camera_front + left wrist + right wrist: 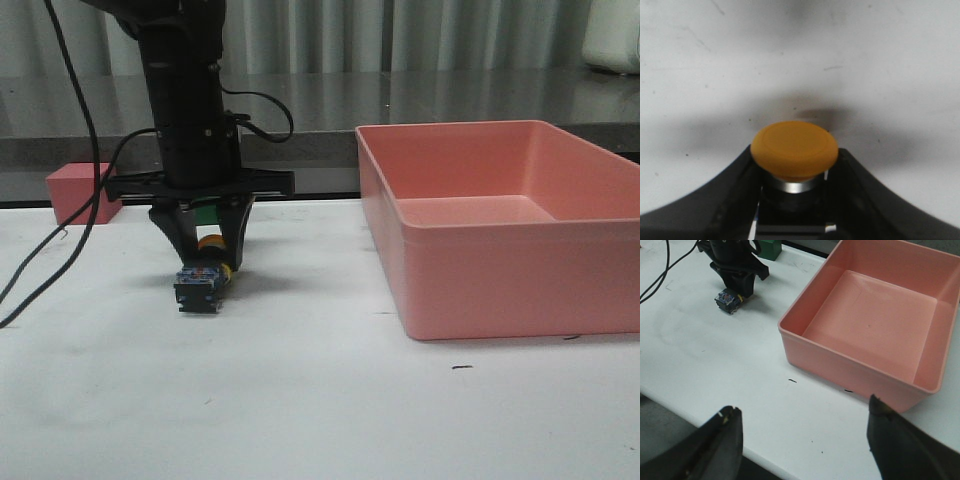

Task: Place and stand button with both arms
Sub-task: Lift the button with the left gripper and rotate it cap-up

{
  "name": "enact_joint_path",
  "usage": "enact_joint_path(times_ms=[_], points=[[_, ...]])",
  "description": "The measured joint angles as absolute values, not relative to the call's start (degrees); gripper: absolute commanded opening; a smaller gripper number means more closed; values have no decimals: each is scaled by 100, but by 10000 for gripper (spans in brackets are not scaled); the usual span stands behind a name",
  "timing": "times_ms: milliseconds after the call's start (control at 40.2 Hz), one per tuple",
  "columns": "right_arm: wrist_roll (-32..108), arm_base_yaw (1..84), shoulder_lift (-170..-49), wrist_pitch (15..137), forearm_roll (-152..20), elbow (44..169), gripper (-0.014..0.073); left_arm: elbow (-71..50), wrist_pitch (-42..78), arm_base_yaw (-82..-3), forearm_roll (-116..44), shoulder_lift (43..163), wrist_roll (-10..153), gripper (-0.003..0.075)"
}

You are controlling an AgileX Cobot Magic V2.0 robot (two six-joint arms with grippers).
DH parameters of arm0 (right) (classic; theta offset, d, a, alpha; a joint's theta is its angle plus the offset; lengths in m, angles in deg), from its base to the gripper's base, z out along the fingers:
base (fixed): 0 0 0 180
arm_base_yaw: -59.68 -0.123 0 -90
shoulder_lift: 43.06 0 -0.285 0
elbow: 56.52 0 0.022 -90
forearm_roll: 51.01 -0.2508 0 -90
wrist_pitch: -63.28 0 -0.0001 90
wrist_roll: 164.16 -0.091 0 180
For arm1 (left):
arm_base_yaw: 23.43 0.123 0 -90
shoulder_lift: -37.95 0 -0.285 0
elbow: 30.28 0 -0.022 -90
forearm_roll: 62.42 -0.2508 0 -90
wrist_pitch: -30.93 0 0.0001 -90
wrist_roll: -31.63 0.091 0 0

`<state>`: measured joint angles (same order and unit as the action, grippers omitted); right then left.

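Gripping the button [203,272], the left claw [202,262] is seen low over the white surface [300,400], at the left of the front view. The button is clamped between the two black fingers [168,232], with its bluish base toward the camera and lowest, and its yellow cap [211,243] raised behind, so the part is held tilted rather than upright. Whether the base touches the surface cannot be told from the front view; it is at or just above it.

In the left wrist view the yellow cap [794,150] is shown between the finger pads, with the silver collar [792,186] directly under it and the black body below that. The surface fills the rest of that view.

The right claw [802,440] is held well apart from the button, above the near edge of the surface. Its two fingers [715,445] are spread wide, and nothing is held between them.

A pink bin [500,225] is placed on the surface at the right of the front view; its interior is seen bare in the right wrist view [870,320]. A pink block [80,193] is seen at the far left edge of the surface, behind the left arm [185,90]. A green block [767,247] is seen just behind the left claw in the right wrist view. Black cables [60,250] are draped from the left arm across the surface.
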<state>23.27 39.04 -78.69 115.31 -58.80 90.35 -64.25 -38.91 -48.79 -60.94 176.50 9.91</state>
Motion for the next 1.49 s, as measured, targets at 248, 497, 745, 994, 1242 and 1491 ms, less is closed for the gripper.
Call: enact_joint_path(times_ms=[248,497,745,994,1242,1491], points=[[2327,3904,-7869,11531,-5880,9035,541,-6322,-3900,-4914,-6092,17096,1619,281],[2327,3904,-7869,11531,-5880,9035,541,-5373,-3626,-4684,-6049,15849,1919,281],[2327,3904,-7869,11531,-5880,9035,541,-3571,-2495,-4197,-6022,14312,2139,281],[2327,3904,-7869,11531,-5880,9035,541,-1734,-1066,-3644,-5569,13023,2933,281],[2339,3904,-7869,11531,-5880,9035,541,-36,1000,-3561,-5534,11805,3089,281],[2334,3904,-7869,11531,-5880,9035,541,1556,3408,-3561,-5507,11258,3114,281]])
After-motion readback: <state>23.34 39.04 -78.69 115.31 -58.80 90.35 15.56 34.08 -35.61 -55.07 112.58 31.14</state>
